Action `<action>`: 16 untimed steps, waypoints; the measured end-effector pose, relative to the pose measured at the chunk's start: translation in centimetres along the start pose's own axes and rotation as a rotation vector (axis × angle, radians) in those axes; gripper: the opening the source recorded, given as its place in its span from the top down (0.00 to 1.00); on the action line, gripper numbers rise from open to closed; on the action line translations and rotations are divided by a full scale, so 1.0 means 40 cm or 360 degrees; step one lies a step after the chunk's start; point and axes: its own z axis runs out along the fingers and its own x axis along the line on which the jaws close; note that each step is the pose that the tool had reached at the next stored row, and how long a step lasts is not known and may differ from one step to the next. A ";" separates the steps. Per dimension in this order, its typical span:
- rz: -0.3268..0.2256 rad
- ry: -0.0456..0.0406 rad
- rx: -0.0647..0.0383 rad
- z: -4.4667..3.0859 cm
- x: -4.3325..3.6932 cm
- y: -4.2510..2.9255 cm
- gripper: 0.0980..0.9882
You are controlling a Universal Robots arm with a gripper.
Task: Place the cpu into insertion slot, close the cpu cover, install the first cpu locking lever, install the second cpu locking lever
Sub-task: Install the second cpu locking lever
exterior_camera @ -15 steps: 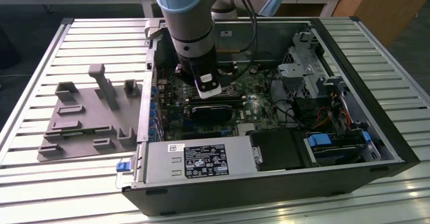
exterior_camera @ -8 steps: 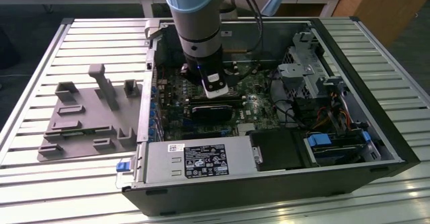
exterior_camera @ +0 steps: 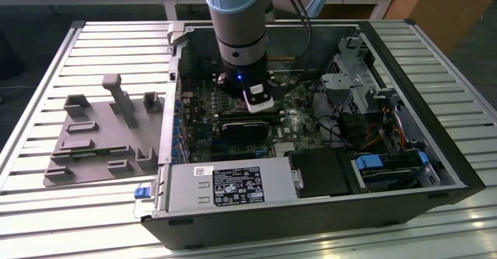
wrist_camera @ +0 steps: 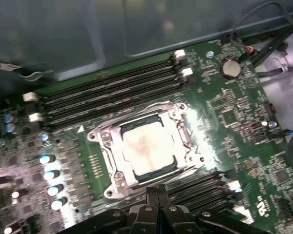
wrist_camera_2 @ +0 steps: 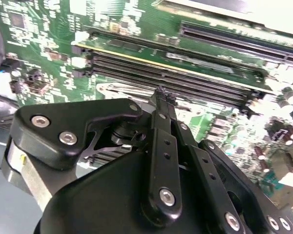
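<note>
In the first wrist view the cpu (wrist_camera: 147, 146) lies flat in its socket, its dull silvery top stained. The cpu cover (wrist_camera: 110, 148), a thin metal frame, is down around it. A thin lever wire (wrist_camera: 136, 113) runs along the socket edge beside the memory slots. My gripper (wrist_camera: 156, 188) hovers at the opposite socket edge with its black fingers pressed together and nothing visible between them. In the second wrist view the gripper (wrist_camera_2: 160, 92) points its shut tip at the board beside the memory slots (wrist_camera_2: 185, 73). The arm (exterior_camera: 241, 43) reaches down into the open computer case.
The case (exterior_camera: 311, 218) lies open on a slatted table. A black card (exterior_camera: 244, 132) and the power supply (exterior_camera: 225, 186) sit close to the arm, with cables and drive bays (exterior_camera: 388, 154) on the exterior view's right. A grey fixture plate (exterior_camera: 101, 137) lies on that view's left.
</note>
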 end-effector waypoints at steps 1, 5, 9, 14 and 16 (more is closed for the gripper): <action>0.0001 -0.0001 0.0003 0.001 -0.004 0.003 1.00; -0.0001 -0.0011 0.0032 0.006 -0.014 0.026 1.00; -0.0007 -0.0024 0.0071 0.013 -0.001 0.064 1.00; -0.0011 -0.0033 0.0097 0.020 0.014 0.108 1.00; -0.0014 -0.0038 0.0113 0.022 0.018 0.119 1.00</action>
